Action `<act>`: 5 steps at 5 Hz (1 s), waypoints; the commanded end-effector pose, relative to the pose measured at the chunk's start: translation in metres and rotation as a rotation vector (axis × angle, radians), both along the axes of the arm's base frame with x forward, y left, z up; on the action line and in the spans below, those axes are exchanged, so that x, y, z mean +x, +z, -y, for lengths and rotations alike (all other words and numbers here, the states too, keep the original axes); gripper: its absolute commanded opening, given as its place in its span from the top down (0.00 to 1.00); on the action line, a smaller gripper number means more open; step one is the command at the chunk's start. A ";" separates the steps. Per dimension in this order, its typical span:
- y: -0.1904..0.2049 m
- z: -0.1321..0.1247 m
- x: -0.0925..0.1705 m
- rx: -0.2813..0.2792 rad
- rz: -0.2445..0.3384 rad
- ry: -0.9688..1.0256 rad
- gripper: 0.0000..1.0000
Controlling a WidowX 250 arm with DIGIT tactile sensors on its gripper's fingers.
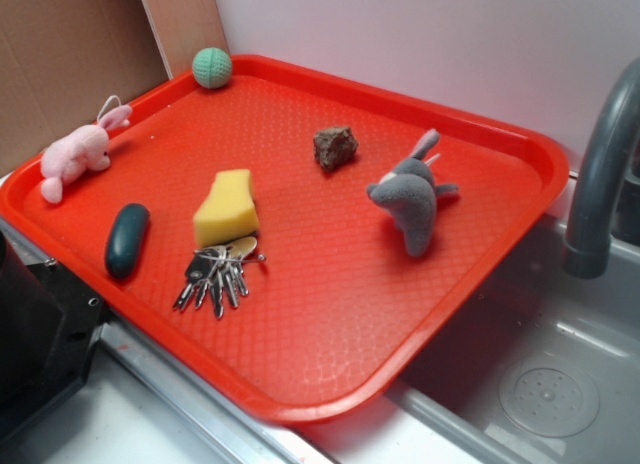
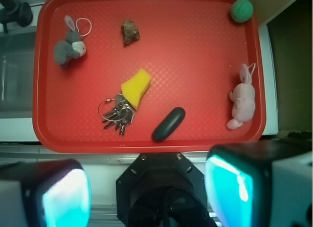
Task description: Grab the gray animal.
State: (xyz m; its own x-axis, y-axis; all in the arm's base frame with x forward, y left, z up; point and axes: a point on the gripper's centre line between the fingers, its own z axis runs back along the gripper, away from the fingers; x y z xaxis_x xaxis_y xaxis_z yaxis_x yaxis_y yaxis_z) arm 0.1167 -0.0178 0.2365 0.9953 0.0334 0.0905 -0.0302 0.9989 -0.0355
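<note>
Teal-padded gripper point(image 2: 146, 188), jaws spread and holding nothing, is hovering off the red plastic tray's point(image 2: 146, 145) near edge, well apart from the small gray plush animal point(image 2: 68, 48) lying in its far corner, likely light and squashy, best pinched across its plump body.

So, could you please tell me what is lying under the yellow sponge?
The yellow sponge rests on the red tray, its lower end overlapping the bunch of keys. Whatever part of the key ring lies beneath it is hidden.
</note>
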 end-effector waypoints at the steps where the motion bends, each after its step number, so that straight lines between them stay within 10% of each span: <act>1: 0.000 0.000 0.000 0.000 0.000 0.000 0.00; 2: -0.035 0.013 0.033 0.037 -0.095 0.127 0.00; 3: -0.058 0.026 0.076 -0.092 0.032 0.316 0.00; 5: -0.066 0.021 0.087 -0.118 0.067 0.565 0.00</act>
State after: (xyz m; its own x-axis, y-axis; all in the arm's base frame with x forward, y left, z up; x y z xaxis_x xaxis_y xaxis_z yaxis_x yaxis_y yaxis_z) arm 0.1970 -0.0441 0.1624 0.8113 0.5765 0.0970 -0.5603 0.8141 -0.1526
